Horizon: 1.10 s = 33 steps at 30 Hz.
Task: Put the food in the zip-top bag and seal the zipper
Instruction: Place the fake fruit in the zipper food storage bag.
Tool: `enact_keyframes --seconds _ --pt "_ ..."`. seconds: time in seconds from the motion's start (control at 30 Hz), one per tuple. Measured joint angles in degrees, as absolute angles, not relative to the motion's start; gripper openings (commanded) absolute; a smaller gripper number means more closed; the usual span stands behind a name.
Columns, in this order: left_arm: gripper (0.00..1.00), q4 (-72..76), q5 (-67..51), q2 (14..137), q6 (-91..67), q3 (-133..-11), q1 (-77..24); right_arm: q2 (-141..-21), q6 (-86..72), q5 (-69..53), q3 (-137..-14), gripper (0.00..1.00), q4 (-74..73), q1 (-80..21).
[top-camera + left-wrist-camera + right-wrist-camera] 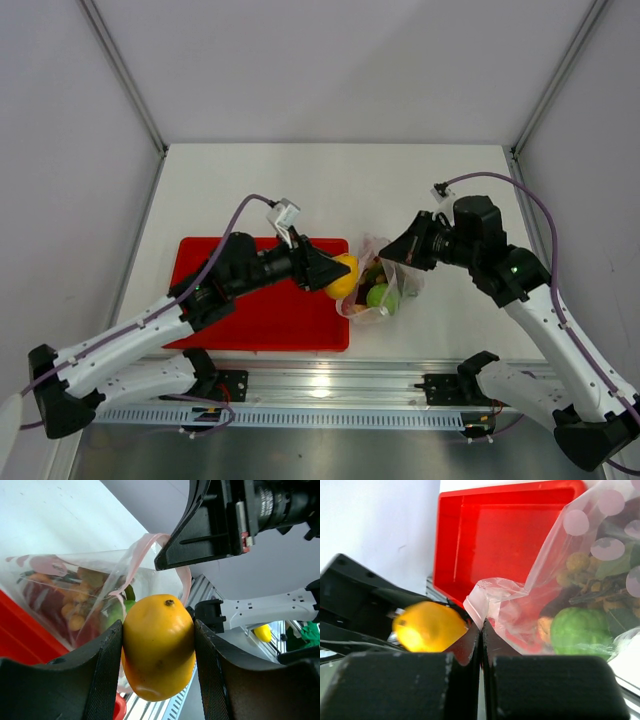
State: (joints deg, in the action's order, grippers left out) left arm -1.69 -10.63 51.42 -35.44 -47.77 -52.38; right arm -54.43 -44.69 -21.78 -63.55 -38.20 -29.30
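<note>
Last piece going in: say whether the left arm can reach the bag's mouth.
Probably yes: the right claw holds the bag by its rim, and the left claw has the ball right beside it.

Left gripper (158, 632) half-spread, right gripper (481, 630) closed

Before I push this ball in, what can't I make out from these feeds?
Bag opening width: left wrist view, left gripper and yellow-orange ball cover part of the zip-top bag mouth.
Items behind the green ball: right wrist view, glare spots and crinkled film blur them.
Zipper: whether the right gripper pinches it; its shut fingers hide that, right wrist view.
</note>
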Motion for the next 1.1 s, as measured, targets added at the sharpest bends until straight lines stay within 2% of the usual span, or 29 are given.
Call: enact_keyframes --seconds 0.43,0.47,0.53,0.57,0.6,0.63,0.67,0.87,1.1 --pt "0.01 8.2 -2.8 66.2 -35.0 -48.2 -60.1 -52.9 -50.5 -23.5 -62.6 0.00 -34.3 -29.5" --pt "0.03 8.3 -2.0 67.4 -35.0 -48.6 -60.4 -52.6 -50.7 -23.5 -62.6 0.00 -34.2 -29.5" --pt "0.12 8.4 -0.7 69.6 -35.0 -49.2 -60.6 -52.2 -50.9 -23.6 -62.6 0.00 -34.2 -29.5" --pt "0.39 8.4 -0.1 70.6 -35.0 -49.6 -60.6 -52.1 -50.9 -23.5 -62.6 0.00 -34.2 -29.5" --pt "0.55 8.4 0.3 71.4 -35.0 -50.2 -60.6 -52.1 -50.9 -23.5 -62.6 0.00 -34.3 -29.5" --pt "0.87 8.4 0.6 72.1 -35.0 -50.6 -60.6 -52.1 -50.8 -23.4 -62.6 0.00 -34.5 -29.5" --pt "0.97 8.4 1.1 72.5 -34.6 -50.9 -60.7 -52.1 -50.8 -23.3 -62.6 0.00 -34.7 -29.5" --pt "0.99 7.2 3.8 71.2 -34.4 -50.3 -61.3 -51.4 -49.3 -21.7 -63.3 0.00 -36.6 -29.5" --pt "0.99 3.5 8.8 61.3 -32.9 -48.1 -63.1 -49.9 -47.0 -21.0 -63.9 0.00 -39.0 -29.5"
